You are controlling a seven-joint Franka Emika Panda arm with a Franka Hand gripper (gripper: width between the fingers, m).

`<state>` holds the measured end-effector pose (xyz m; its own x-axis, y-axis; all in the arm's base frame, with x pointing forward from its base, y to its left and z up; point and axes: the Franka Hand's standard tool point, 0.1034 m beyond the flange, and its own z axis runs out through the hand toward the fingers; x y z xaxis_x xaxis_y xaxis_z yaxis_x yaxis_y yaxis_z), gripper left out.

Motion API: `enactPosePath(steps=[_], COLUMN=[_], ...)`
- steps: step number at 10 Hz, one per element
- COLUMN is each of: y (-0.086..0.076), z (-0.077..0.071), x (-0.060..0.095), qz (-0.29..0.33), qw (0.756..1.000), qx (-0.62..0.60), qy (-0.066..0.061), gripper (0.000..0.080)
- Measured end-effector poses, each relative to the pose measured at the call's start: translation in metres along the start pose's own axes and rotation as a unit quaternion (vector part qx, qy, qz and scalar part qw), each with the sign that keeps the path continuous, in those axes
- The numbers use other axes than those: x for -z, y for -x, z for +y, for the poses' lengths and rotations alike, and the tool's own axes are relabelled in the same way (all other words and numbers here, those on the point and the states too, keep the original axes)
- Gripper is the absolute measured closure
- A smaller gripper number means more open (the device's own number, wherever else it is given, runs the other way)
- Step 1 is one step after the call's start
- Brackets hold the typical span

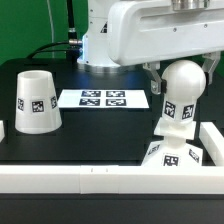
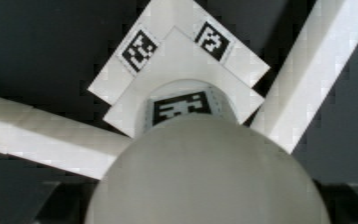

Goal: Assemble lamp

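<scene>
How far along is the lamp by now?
Done: the bulb stands upright on the base. In hand: the gripper sits around the bulb's head; whether it grips, or the bulb is fully seated, I cannot tell. Left: the shade stands apart at the exterior view's left and probably goes on last.

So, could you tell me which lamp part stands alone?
The shade, at the exterior view's left; the bulb is on the base at the right.
</scene>
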<state>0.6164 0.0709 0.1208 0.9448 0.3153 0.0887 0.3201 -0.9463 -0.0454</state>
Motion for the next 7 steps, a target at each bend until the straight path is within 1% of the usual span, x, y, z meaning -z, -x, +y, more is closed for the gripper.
enactPosePath(steps=[1,2,3,5,6,7], y=[-0.0002,-0.0009,-0.0013,-0.0025,-0.0028,-0.0035], z=[-0.0013,-0.0039,-0.004,-0.0046,-0.0052,-0.0083], x=[-0.0002,-0.0005,-0.0005,-0.0008,-0.0009,-0.0011], qz=[0.002,0.008,0.014,0.021,0.021,0.019], qw=[0.999,0.995,0.991,0.969,0.96,0.939], qx=[-0.037,-0.101,-0.134,-0.244,-0.279,-0.342], qy=[-0.002,-0.008,-0.012,-0.024,-0.028,-0.032], gripper=[0.0222,0.0222,0.0222,0.0222,0.0222,0.0221])
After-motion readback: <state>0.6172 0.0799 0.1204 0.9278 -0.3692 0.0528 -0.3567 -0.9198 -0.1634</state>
